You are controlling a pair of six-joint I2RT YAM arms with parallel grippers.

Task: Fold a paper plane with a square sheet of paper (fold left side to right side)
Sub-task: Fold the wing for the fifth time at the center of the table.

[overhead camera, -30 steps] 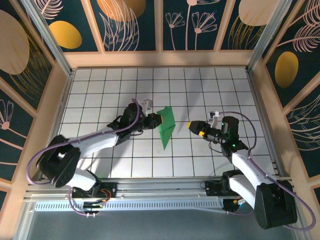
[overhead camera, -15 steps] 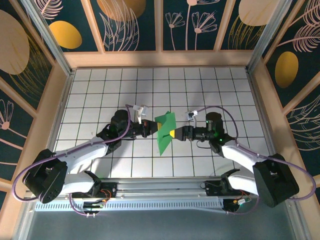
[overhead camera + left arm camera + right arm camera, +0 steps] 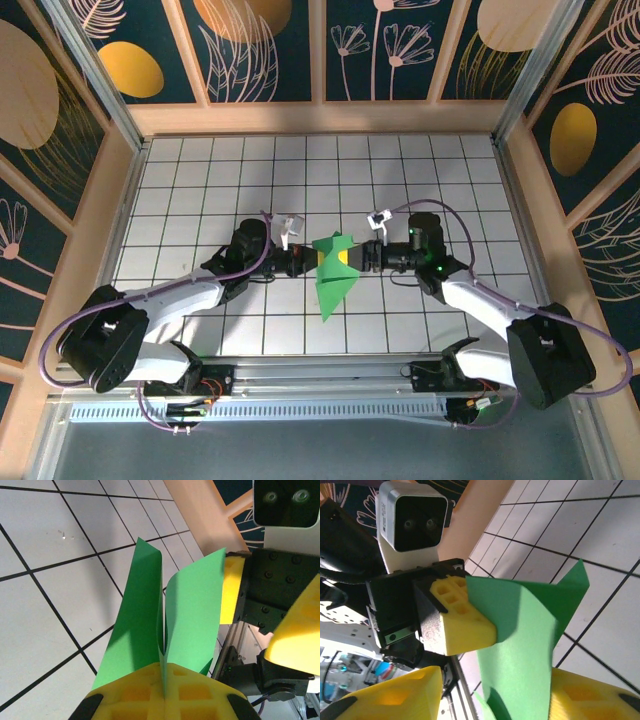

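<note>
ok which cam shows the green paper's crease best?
Left wrist: the green paper stands up from the left gripper, shut on its crease, flaps splayed either side. Top external gives its whole outline, small, between both grippers. Right wrist shows one shaded flap between the right gripper's open fingers.

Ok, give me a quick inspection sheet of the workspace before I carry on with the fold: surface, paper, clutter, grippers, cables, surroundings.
Surface: white grid-tiled table, tiles look clean.
Job's things: green paper, folded, tapering to a point toward the near edge, two flaps standing apart.
Clutter: nothing seen.
Grippers: left gripper shut on the paper's fold; right gripper open, its fingers straddling the paper's other side.
Cables: purple cables loop along both arms, apart from the paper.
Surroundings: wooden frame with dark floral panels; metal rail at the near edge.
</note>
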